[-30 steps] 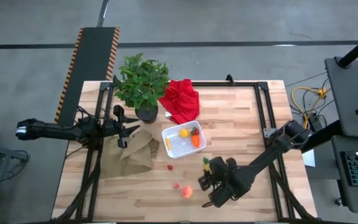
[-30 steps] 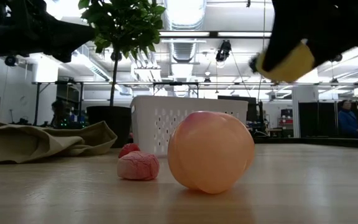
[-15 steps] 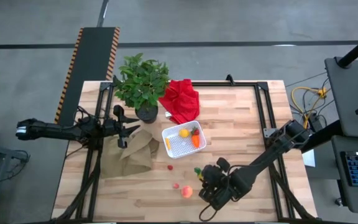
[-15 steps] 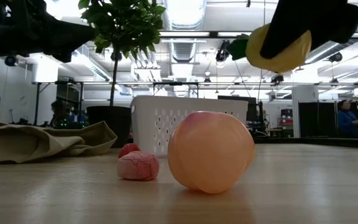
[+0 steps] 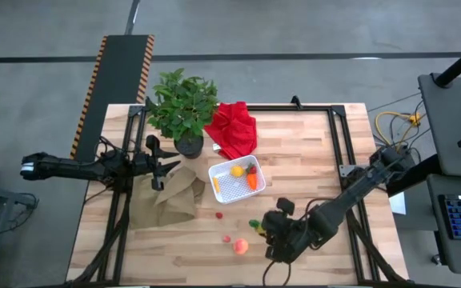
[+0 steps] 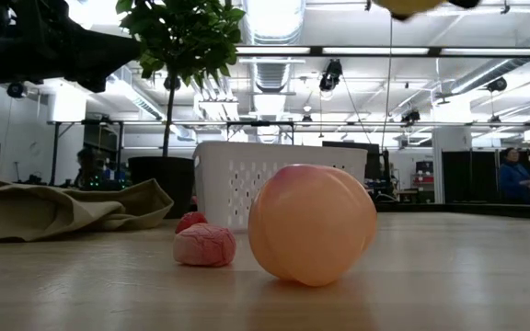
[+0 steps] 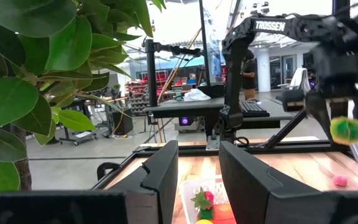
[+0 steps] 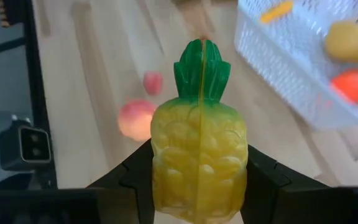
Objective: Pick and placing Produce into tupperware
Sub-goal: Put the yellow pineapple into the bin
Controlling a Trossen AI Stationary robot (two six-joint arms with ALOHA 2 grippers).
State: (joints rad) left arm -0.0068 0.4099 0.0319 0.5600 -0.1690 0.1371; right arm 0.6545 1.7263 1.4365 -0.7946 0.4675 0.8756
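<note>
The right hand [image 5: 272, 234], clenched on a toy pineapple [image 8: 199, 155], holds it above the bench [image 5: 310, 152] near the peach [image 5: 240, 246], so the carry step is under way and next calls for moving it over the tupperware [image 5: 232, 186] and letting go.

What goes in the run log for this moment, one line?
right end effector: shut on toy pineapple, raised | left end effector: open, idle by plant | tupperware: carrot, lemon inside | peach: on table

"TROSSEN" on right arm [image 7: 291, 28]
</note>
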